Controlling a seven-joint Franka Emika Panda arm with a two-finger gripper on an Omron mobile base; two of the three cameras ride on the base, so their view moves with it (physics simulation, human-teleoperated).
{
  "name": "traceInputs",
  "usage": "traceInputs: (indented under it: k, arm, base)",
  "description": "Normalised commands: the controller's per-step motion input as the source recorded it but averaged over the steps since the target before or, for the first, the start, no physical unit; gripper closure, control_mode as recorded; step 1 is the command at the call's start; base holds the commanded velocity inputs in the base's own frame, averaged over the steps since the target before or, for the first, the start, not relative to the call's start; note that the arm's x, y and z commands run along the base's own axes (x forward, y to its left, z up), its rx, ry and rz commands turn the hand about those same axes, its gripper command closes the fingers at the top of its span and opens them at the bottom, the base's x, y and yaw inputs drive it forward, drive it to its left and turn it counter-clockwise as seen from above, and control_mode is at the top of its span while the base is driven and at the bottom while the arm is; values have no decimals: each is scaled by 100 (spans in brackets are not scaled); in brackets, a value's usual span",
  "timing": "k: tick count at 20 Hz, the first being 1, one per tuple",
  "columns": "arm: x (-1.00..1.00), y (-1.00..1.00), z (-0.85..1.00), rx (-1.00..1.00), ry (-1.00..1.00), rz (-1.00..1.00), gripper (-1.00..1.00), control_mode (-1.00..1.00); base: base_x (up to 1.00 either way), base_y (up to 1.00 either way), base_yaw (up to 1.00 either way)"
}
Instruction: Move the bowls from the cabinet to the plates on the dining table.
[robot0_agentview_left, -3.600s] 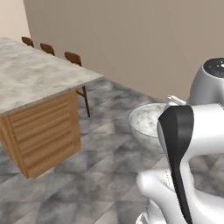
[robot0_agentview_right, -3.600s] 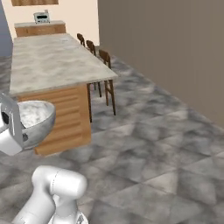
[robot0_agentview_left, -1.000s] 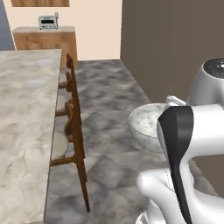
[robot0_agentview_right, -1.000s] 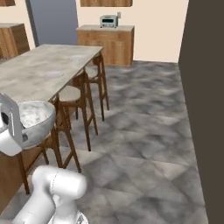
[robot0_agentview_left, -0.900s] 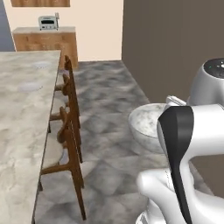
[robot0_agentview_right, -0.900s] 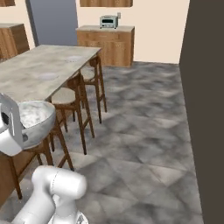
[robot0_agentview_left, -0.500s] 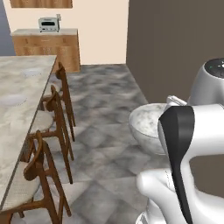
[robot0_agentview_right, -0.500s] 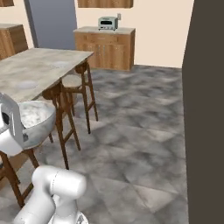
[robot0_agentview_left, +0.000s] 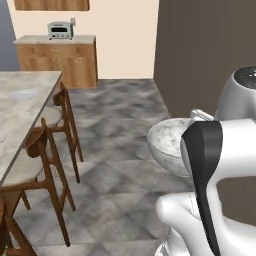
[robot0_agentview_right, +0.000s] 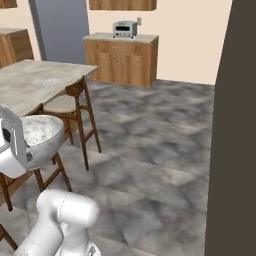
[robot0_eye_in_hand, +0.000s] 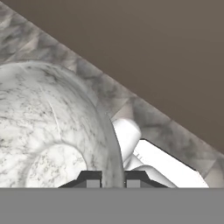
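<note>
1. Grey stone tiles cover the kitchen floor (robot0_agentview_right: 150, 150), with a beige wall behind and a dark brown wall (robot0_agentview_left: 205, 45) close on the robot's right side.
2. At the far wall stands a low wooden cabinet (robot0_agentview_right: 122, 60) with a small grey appliance (robot0_agentview_right: 125, 29) on its top; in the left base view the same cabinet (robot0_agentview_left: 57, 62) and appliance (robot0_agentview_left: 60, 31) are seen at the upper left.
3. Beside it, in the right base view, there is a tall grey-blue panel (robot0_agentview_right: 60, 30).
4. On the left runs the dining table (robot0_agentview_left: 22, 112), a long island with a marbled stone top, and two pale plates lie flat on it; in the right base view one plate (robot0_agentview_right: 50, 82) is only a faint disc on the table (robot0_agentview_right: 30, 82).
5. Dark wooden stools (robot0_agentview_left: 45, 155) stand along the near edge of the table, their seats partly under the top.
6. The pale marbled bowl (robot0_agentview_left: 172, 145) is in the air above the floor, near the arm and well apart from the table.
7. The gripper (robot0_eye_in_hand: 113, 180) is closed on the rim of the bowl (robot0_eye_in_hand: 48, 131) – one finger tip is inside the wall and the other is outside, both touching it.
8. In the right base view the bowl (robot0_agentview_right: 42, 132) is upright, with the white hand next to it on its left side – its rim is level.
</note>
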Motion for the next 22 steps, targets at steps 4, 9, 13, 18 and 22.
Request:
traceInputs:
  k: [4, 9, 13, 18, 22]
  arm:
    - [0, 0, 0, 0, 0, 0, 100, 100]
    - [0, 0, 0, 0, 0, 0, 100, 100]
    - [0, 0, 0, 0, 0, 0, 100, 100]
    - [0, 0, 0, 0, 0, 0, 100, 100]
    - [0, 0, 0, 0, 0, 0, 100, 100]
  base:
    - [100, -39, 34]
    - [100, -10, 62]
    - [88, -10, 69]
    - [70, -20, 67]
    - [59, -19, 69]
